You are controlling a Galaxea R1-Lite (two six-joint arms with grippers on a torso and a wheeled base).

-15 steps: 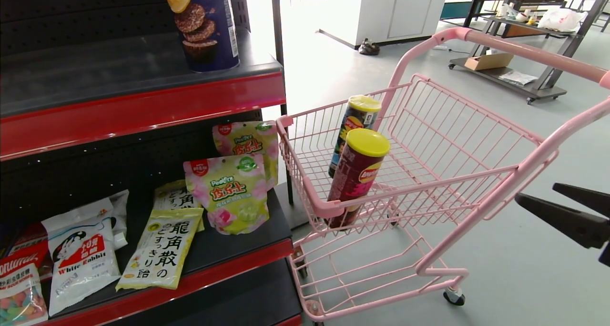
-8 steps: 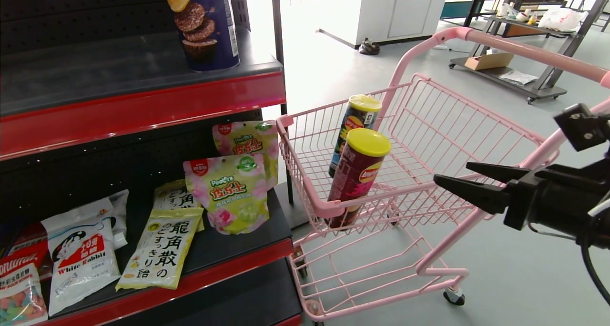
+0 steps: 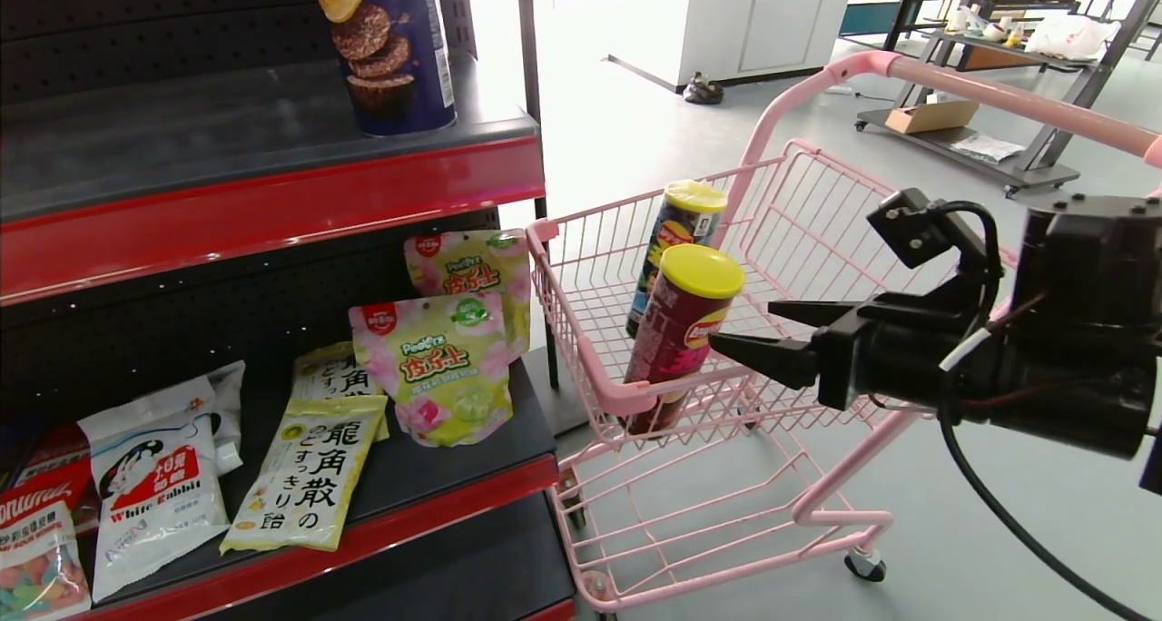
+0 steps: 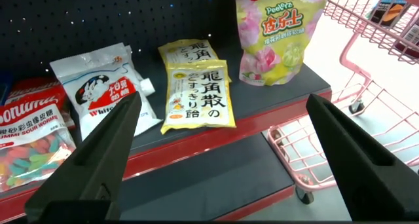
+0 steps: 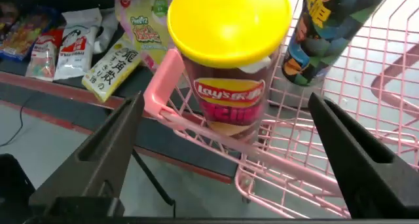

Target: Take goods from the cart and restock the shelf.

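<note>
Red-edged black shelf (image 3: 272,194), frame left, carries one blue tube (image 3: 399,49). In the pink wire cart (image 3: 576,317), centre, a maroon yellow-lidded chip can (image 3: 681,330) and a darker can (image 3: 676,231) await restocking. Right gripper (image 3: 744,326) fingers gape beside the maroon can; left gripper (image 4: 222,101) fingers gape too, both empty.

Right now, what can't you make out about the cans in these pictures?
Base of the maroon can: head view, screened by the cart rim.
Lower part of the dark can: head view, behind the maroon can.
Top of the dark can: right wrist view, cut off by the edge.
Top of the blue can: head view, cut off by the edge.
</note>
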